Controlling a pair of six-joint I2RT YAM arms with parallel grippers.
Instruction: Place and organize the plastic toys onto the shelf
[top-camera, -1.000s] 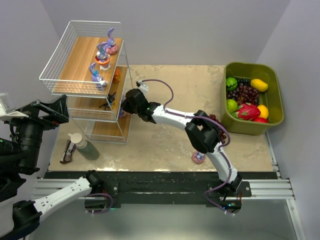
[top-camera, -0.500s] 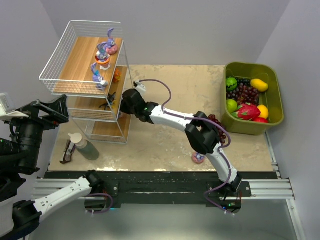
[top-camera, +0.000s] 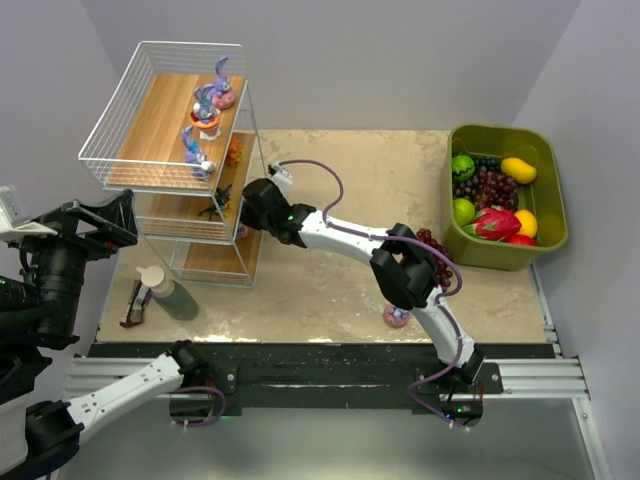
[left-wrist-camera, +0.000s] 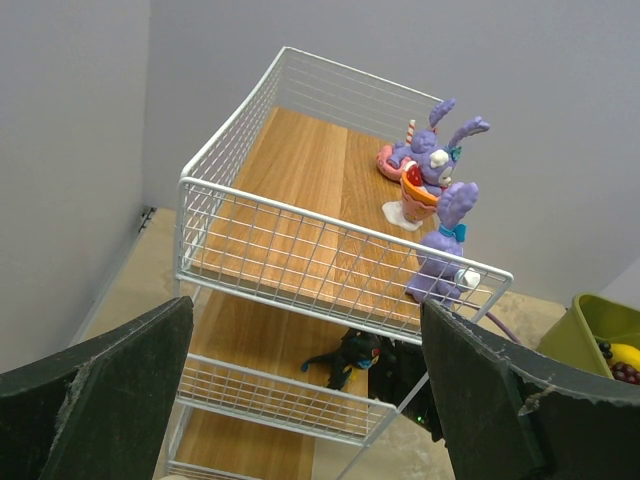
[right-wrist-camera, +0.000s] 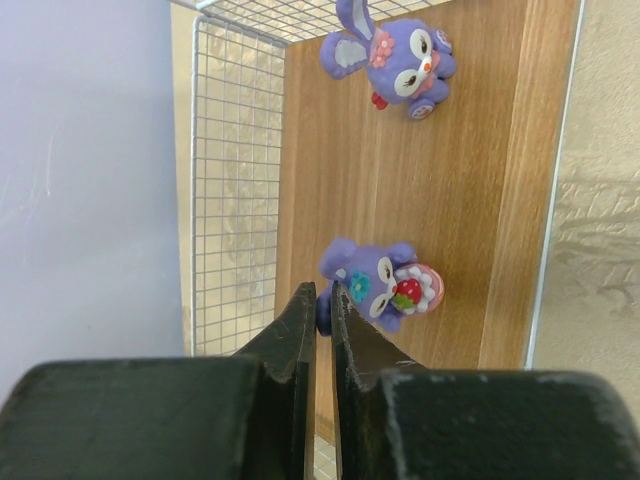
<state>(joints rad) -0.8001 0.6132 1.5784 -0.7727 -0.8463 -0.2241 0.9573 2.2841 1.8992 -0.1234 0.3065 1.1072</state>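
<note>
1. Now my right gripper (right-wrist-camera: 323, 292) is pinched together, tips against the purple plastic bunny toy (right-wrist-camera: 385, 285) lying on the white-wire, wooden-board shelf (right-wrist-camera: 470, 150), likely setting it down.
2. My left gripper (left-wrist-camera: 305, 305) hangs wide open, spare.

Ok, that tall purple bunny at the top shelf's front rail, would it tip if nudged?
Probably: the tall purple bunny stands upright on small feet with long ears, so it looks top-heavy. It seems rigid, light plastic. The wire rail beside it might catch a fall.
</note>
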